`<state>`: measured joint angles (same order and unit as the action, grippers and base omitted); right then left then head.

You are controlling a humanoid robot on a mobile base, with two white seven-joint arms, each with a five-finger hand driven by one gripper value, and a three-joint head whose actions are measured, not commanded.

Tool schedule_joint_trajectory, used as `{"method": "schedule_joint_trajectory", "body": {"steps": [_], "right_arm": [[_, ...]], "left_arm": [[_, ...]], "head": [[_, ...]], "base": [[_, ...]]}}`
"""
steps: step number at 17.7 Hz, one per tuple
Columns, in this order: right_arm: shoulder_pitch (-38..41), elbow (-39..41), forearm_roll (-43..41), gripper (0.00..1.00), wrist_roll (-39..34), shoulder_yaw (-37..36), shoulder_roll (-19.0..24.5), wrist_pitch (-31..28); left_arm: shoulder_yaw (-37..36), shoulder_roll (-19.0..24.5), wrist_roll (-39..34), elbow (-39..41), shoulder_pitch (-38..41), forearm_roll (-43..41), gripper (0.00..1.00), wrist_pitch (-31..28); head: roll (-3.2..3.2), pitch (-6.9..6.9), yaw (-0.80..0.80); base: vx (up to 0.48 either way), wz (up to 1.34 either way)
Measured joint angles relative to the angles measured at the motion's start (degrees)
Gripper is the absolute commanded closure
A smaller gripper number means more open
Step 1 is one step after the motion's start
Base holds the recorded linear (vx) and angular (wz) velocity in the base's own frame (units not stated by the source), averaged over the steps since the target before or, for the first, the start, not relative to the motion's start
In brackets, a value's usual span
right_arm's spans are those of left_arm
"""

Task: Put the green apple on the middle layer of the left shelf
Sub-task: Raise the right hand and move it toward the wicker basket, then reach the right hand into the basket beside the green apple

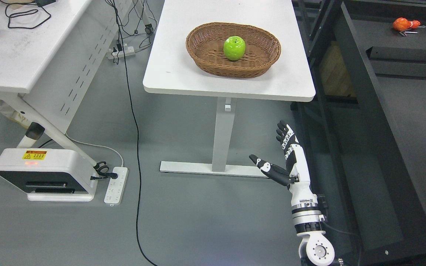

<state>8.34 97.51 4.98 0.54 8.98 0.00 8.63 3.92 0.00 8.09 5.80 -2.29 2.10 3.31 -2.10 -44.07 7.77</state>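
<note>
Green apple [234, 48]: one item, round, glossy bright green, short dark stem at the top. Location: inside the wicker basket [205, 55], roughly at its centre, upright, resting on the woven floor and clear of the basket wall on all sides. The basket stands on the white table [183, 74], toward the near edge.

Handling, as a judgement: rigid and smooth, likely slippery under hard fingertips. The sheen suggests a replica, so weight could be light; it cannot be told for certain. It will not deform, so grip force need only stop it sliding. It will roll if set down carelessly.

Where to take hold: around the widest girth, fingers on one side and thumb opposite, approached from above so that the basket rim is no obstacle. The stem end is best avoided.

Right hand [287, 159]: low in the view, below table height and in front of the table's foot, well apart from the apple. Forearm rises from the lower right; the palm faces left. Fingers [285, 135] extended upward and held close together; thumb [268, 168] spread wide to the left. Nothing held.

Left hand: not in view.

Dark shelving [364, 111]: at the right of the view. The left shelf named in the task cannot be identified here.

Status: pick not yet begun. The hand must rise above the table edge and travel forward over the basket before any closing.
</note>
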Motion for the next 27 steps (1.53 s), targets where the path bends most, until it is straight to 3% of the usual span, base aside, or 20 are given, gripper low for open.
{"method": "schedule_joint_trajectory", "body": {"steps": [10, 15, 18, 20, 23, 27], "right_arm": [[-0.4, 0.01, -0.53, 0.0, 0.19, -1.67, 0.0, 0.03], [-3.8, 0.17, 1.3, 0.0, 0.59, -7.19, -2.0, 0.19], [-4.85, 0.33, 1.75, 0.04, 0.66, -10.28, -2.71, 8.77], [-5.94, 0.38, 3.05, 0.15, 0.91, -11.55, -2.62, 10.17], [-8.46, 0.45, 13.22, 0.11, 0.26, -12.37, -2.5, 2.37], [-10.56, 0.68, 22.48, 0.06, -0.1, -12.25, -2.41, -0.81]], "left_arm": [[0.02, 0.0, 0.0, 0.0, 0.0, 0.0, 0.0, 0.01], [0.02, 0.0, 0.0, 0.0, 0.0, 0.0, 0.0, 0.01], [0.02, 0.0, 0.0, 0.0, 0.0, 0.0, 0.0, 0.01], [0.03, 0.0, 0.0, 0.0, 0.0, 0.0, 0.0, 0.03], [0.03, 0.0, 0.0, 0.0, 0.0, 0.0, 0.0, 0.07], [0.02, 0.0, 0.0, 0.0, 0.0, 0.0, 0.0, 0.35]], "head": [[0.0, 0.0, 0.0], [0.0, 0.0, 0.0], [0.0, 0.0, 0.0], [0.0, 0.0, 0.0], [0.0, 0.0, 0.0], [0.0, 0.0, 0.0]], "base": [[0.0, 0.0], [0.0, 0.0], [0.009, 0.0], [0.036, 0.02], [0.074, 0.12], [0.128, 0.11]]}}
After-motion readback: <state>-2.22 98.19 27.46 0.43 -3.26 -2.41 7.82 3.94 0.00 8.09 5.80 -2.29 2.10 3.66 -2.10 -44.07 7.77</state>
